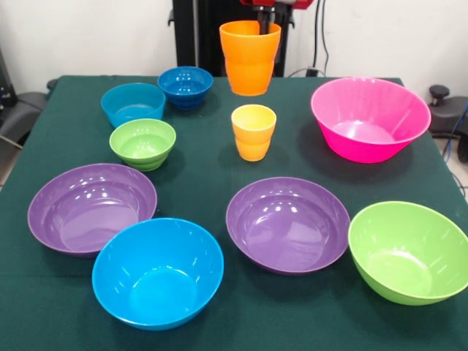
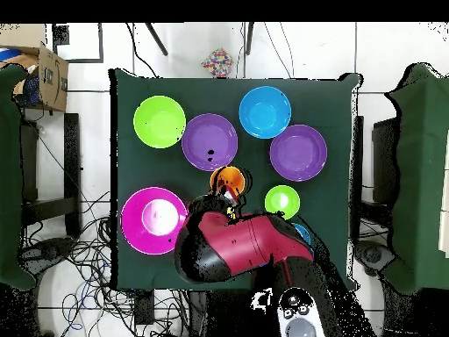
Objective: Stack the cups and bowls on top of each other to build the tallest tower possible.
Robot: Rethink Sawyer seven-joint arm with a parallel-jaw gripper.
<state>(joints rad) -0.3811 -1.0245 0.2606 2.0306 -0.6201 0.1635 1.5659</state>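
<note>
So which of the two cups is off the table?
The orange cup, lifted under the hand; the smaller yellow-orange cup stands on the cloth.

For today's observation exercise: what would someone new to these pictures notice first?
First, the orange cup hangs in the air over the table's middle, held from above by the gripper, higher than the yellow-orange cup standing on the green cloth. Next, the big glossy bowls: a pink bowl at the right, and two purple bowls nearer the camera.

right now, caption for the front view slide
Hand lifts the orange cup above the yellow cup, bowls scattered around on the green table.
</note>
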